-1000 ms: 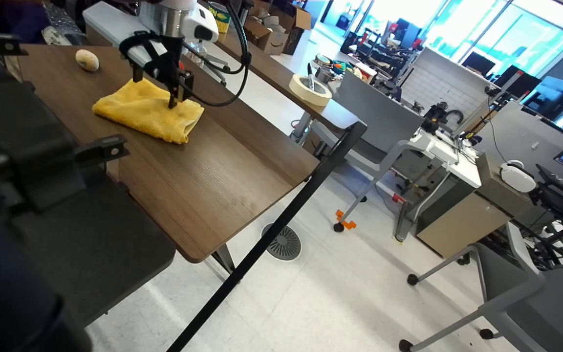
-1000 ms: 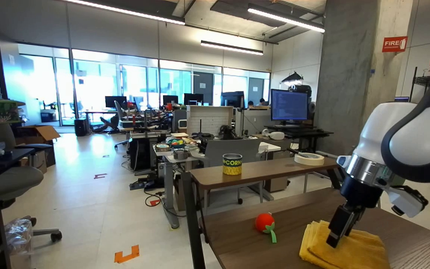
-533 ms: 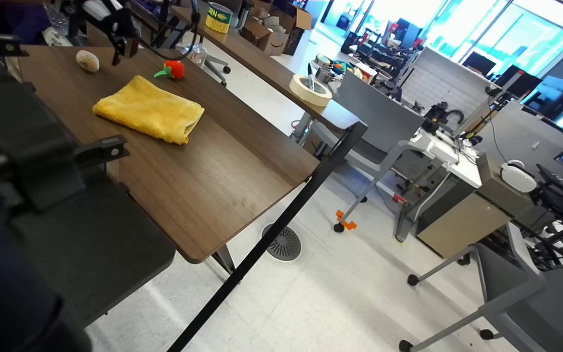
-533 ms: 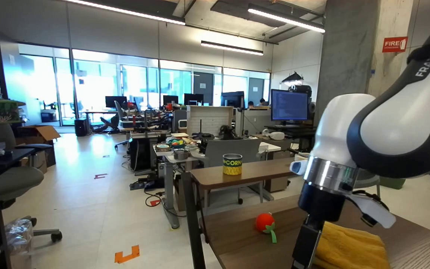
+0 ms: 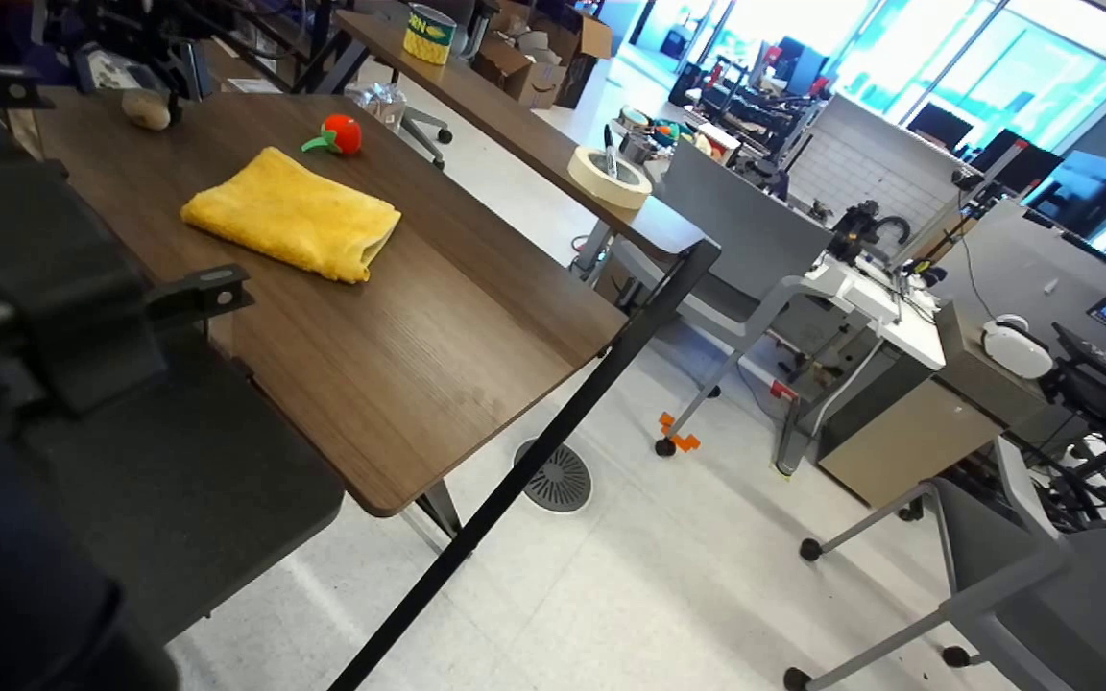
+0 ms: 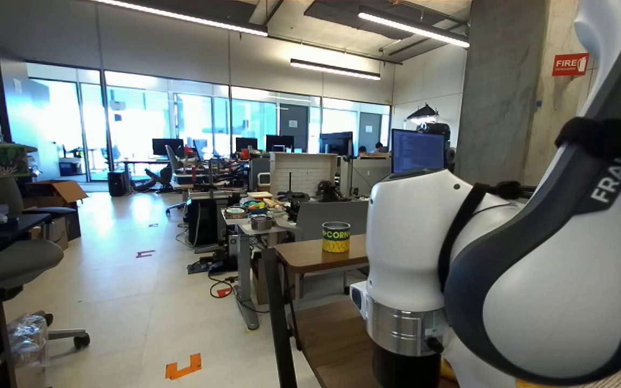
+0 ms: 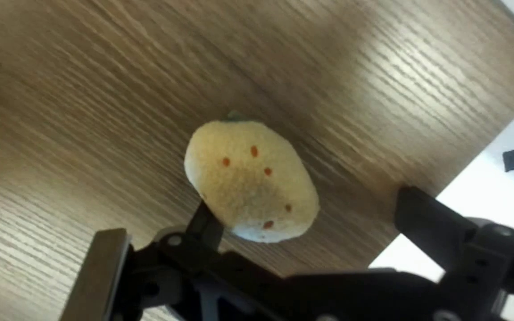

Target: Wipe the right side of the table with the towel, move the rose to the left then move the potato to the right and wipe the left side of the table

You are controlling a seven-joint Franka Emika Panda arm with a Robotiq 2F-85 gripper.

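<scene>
The beige potato (image 7: 252,178), marked with small orange-brown spots, lies on the brown wood-grain table (image 5: 419,384) near one end. In the wrist view my gripper (image 7: 305,205) is down around it with jaws wide apart. The left-hand finger (image 7: 205,225) meets or nearly meets the potato's lower edge. A wide gap separates the right-hand finger (image 7: 431,218) from it. In an exterior view the yellow towel (image 5: 294,216) lies folded mid-table, and the red rose (image 5: 343,134) with its green stem sits behind it. The arm hides the rose and most of the towel in an exterior view.
A raised brown shelf (image 5: 534,120) runs along the table's far side, carrying a corn can (image 6: 336,237) and a tape roll (image 5: 611,179). The table's corner edge and white floor appear close to the right-hand finger in the wrist view.
My gripper has left the towel and travelled to the potato at the table's end, staying open. The potato has shifted slightly toward that end. Towel and rose stay where they were.
</scene>
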